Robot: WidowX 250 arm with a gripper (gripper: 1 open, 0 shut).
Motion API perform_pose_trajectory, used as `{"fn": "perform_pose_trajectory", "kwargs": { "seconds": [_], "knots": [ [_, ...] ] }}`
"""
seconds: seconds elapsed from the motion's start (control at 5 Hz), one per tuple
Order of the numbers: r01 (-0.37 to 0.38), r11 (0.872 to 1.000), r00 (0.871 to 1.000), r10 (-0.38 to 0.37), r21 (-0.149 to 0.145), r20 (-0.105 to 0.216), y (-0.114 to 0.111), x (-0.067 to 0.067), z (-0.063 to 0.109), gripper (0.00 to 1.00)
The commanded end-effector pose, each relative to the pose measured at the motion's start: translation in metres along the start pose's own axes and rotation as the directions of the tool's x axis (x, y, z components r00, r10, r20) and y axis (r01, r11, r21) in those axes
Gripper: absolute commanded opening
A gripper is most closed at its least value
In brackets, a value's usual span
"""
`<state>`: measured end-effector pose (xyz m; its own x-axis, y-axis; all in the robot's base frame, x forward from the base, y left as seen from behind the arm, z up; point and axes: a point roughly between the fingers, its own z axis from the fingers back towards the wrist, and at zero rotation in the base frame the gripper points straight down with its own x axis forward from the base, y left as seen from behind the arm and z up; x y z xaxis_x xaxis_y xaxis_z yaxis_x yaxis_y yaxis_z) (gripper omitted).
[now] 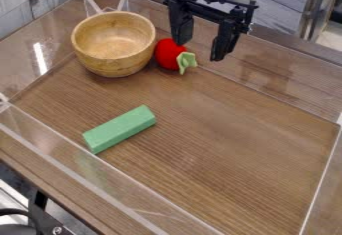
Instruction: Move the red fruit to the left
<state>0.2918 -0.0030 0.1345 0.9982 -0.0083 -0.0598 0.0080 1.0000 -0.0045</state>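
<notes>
We see the jaws of the black gripper (201, 41) standing wide apart and pointing down, and they hold nothing. One dark finger (177, 24) hangs on the left side and the other on the right, and both ends are above the bench surface. Just below them, a little to the left, lies the small rounded bright-red toy fruit with a green leafy cap (170, 55); its green cap points to the right. We cannot tell if the left finger touches the fruit. Directly left of the fruit stands the round light wooden bowl (114, 43), very close to it or touching. Nearer to the front, well apart from both, lies the flat green rectangular block (119, 129), set diagonally on the brown wooden bench (241, 129). Low clear plastic walls (54, 144) surround the bench.
</notes>
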Motion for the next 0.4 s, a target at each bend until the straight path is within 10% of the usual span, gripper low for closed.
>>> {"fn": "perform_pose_trajectory", "kwargs": {
  "seconds": [0.0,0.2],
  "knots": [
    [-0.006,1.000,1.000,0.007,-0.013,0.012,0.004,-0.003,0.001,1.00],
    [-0.033,0.999,0.999,0.034,-0.017,0.042,0.009,0.002,-0.010,1.00]
  ]
}}
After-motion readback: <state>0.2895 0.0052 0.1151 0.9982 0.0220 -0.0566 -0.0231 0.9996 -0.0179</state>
